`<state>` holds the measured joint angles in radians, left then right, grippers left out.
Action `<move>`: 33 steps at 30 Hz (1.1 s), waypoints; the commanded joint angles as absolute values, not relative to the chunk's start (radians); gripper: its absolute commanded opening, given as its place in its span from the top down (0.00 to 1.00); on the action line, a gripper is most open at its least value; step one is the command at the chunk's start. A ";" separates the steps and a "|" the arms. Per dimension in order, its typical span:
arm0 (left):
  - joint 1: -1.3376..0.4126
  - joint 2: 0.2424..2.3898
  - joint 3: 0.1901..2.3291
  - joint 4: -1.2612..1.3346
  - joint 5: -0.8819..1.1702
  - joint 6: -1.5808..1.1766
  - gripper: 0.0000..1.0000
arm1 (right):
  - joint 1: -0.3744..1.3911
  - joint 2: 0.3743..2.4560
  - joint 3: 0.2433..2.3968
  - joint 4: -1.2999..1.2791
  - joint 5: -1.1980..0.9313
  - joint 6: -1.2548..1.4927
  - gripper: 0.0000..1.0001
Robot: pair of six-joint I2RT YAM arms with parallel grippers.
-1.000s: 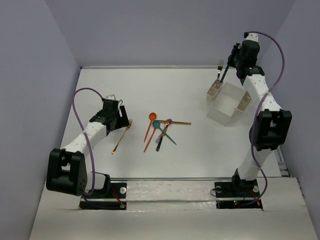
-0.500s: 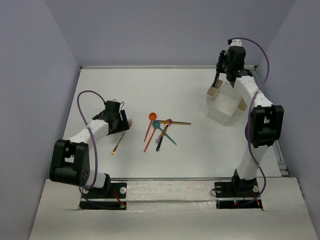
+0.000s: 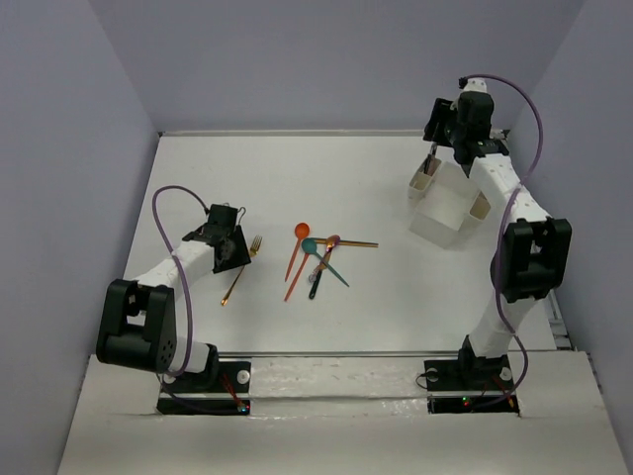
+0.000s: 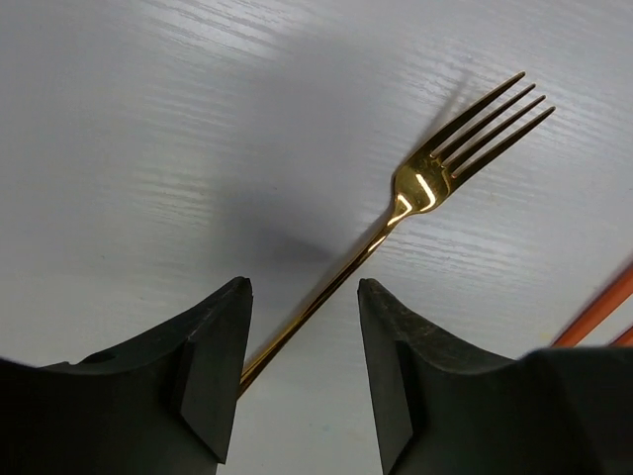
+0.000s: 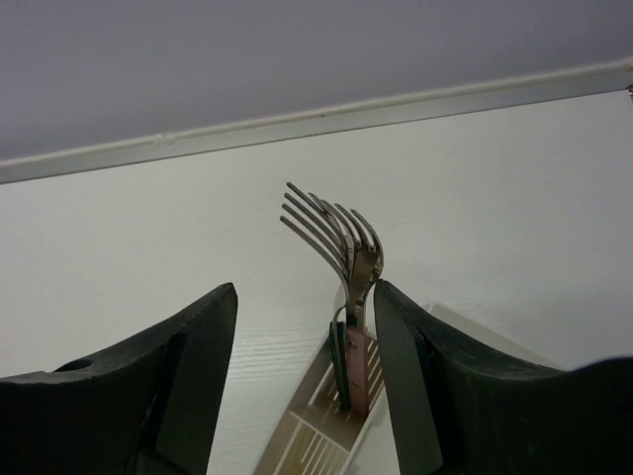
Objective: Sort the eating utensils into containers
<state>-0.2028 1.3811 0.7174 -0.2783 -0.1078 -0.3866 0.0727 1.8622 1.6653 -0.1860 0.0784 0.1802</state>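
Observation:
A gold fork (image 4: 420, 188) lies flat on the white table, its handle running down-left between the fingers of my left gripper (image 4: 302, 287). That gripper is open and astride the handle, low over the table (image 3: 243, 255). In the top view, orange, teal, purple, gold and dark utensils (image 3: 315, 255) lie in a heap at the table's middle. My right gripper (image 5: 305, 292) is open just above a tan cup (image 5: 326, 426). Forks (image 5: 348, 242) stand in that cup, close against the right finger. The white bin (image 3: 450, 210) adjoins the cup.
A second tan cup (image 3: 483, 204) sits at the bin's right end. Orange handles (image 4: 598, 312) show at the right edge of the left wrist view. The back wall rises close behind the right gripper (image 3: 435, 150).
My right gripper came down over the tan cup and opened, leaving its fork standing in the cup. The left gripper shifted over the gold fork and its jaws narrowed.

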 commanded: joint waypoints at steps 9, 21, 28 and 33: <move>-0.262 1.463 0.713 -0.285 -0.112 -0.393 0.49 | 0.093 1.626 1.585 -0.219 -0.006 0.278 0.35; -0.272 1.533 0.732 -0.244 -0.112 -0.382 0.94 | 0.175 1.456 1.468 -0.288 -0.230 0.422 0.35; -0.293 1.375 0.828 -0.245 -0.048 -0.356 0.94 | 0.320 1.390 1.281 -0.284 -0.374 0.560 0.27; -0.385 1.272 0.920 -0.196 0.118 -0.380 0.94 | 0.393 1.379 1.220 -0.230 -0.420 0.667 0.24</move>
